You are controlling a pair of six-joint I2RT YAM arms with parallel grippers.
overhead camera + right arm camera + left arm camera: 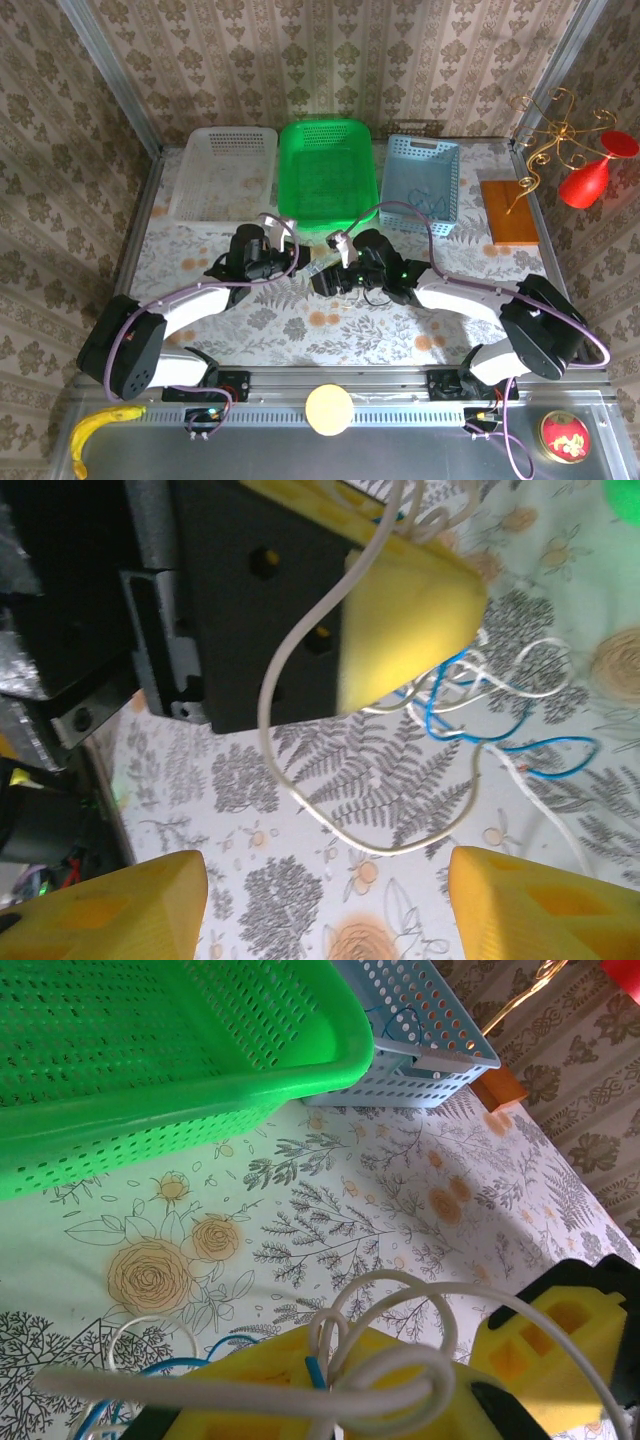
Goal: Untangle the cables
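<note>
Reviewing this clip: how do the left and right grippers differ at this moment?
The left gripper has its jaws shut on the cream cable; the right gripper has its jaws wide open, holding nothing. The cable loops over the left gripper but hangs loose ahead of the right gripper. Both have yellow fingers.

We find no text, label, brand or number that we can read on anything here. The round red tin [565, 436] at the near right corner carries a gold emblem, but it is too small for us to tell whether it holds any lettering.
</note>
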